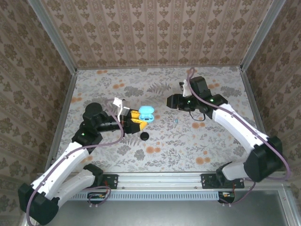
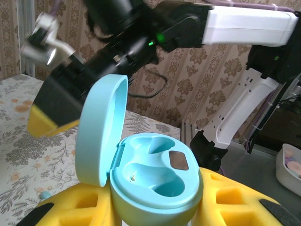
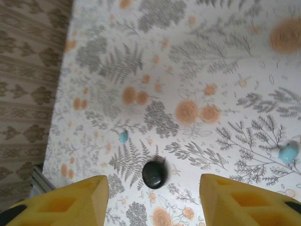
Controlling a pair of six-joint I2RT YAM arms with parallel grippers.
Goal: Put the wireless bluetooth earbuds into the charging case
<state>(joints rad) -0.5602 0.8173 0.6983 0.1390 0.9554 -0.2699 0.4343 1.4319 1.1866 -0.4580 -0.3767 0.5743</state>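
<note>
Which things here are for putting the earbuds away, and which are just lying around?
For the job: open turquoise plastic charging case, held by the left gripper; turquoise earbud on the table; smaller turquoise piece, likely the other; open right gripper.
Lying about, probably: small black rounded piece.

What you cannot make out

In the left wrist view the charging case (image 2: 155,181) runs off the bottom edge, so you cannot see its underside or where the left fingers (image 2: 230,200) meet it. The right fingers (image 3: 70,200) are cropped at the bottom of their own view. The black piece (image 3: 154,174) there is a blob of unclear form, and the turquoise piece (image 3: 288,153) at that frame's right edge is blurred.
</note>
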